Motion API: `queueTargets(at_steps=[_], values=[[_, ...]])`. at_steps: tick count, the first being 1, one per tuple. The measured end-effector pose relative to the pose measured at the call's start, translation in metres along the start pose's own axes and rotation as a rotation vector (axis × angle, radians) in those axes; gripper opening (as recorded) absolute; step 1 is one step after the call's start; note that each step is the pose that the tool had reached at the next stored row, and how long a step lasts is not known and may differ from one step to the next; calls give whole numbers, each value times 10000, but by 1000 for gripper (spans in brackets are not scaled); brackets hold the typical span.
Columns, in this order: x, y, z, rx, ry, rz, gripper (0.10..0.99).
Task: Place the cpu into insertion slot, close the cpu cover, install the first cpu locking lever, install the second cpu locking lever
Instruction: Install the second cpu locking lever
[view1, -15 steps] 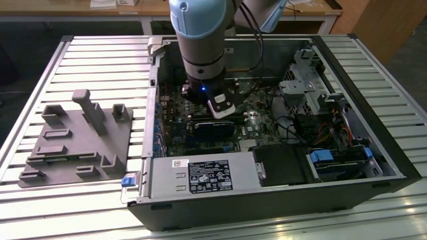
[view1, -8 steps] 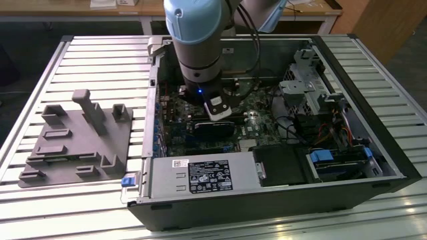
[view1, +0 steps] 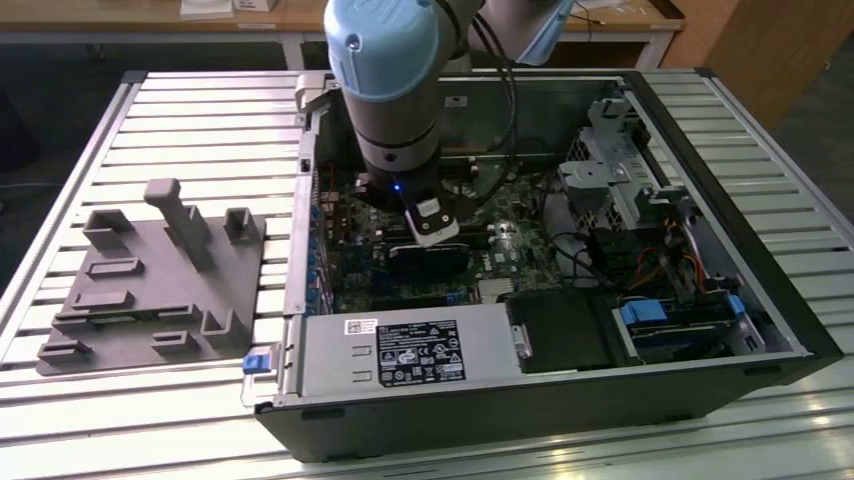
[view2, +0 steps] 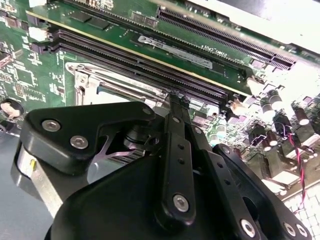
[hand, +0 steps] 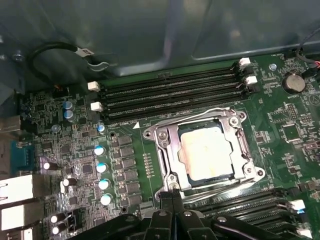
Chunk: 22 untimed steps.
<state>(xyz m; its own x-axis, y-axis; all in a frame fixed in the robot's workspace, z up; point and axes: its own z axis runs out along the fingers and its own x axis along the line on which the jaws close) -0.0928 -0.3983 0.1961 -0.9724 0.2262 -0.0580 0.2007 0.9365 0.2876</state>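
Silvery cpu (hand: 206, 151) sits in the insertion slot (hand: 172, 172) under the lowered cpu cover (hand: 167, 147), with the tool (hand: 172, 196), fingers together, at its edge, apparently working a locking lever.

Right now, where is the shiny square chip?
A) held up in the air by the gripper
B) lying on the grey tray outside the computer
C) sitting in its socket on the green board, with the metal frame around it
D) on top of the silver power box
C: in the first wrist view the cpu lies flat in the socket, the metal cover framing its edges, and the gripper is beside the frame's edge.
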Motion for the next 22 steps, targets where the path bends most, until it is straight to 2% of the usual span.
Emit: queueTargets(at_steps=[4,9,18,22], values=[[15,-9,23,-128,25,15,106],[39,-24,55,-209,40,25,106],[53,-30,64,-219,44,27,106],[49,-12,3,-218,43,26,106]])
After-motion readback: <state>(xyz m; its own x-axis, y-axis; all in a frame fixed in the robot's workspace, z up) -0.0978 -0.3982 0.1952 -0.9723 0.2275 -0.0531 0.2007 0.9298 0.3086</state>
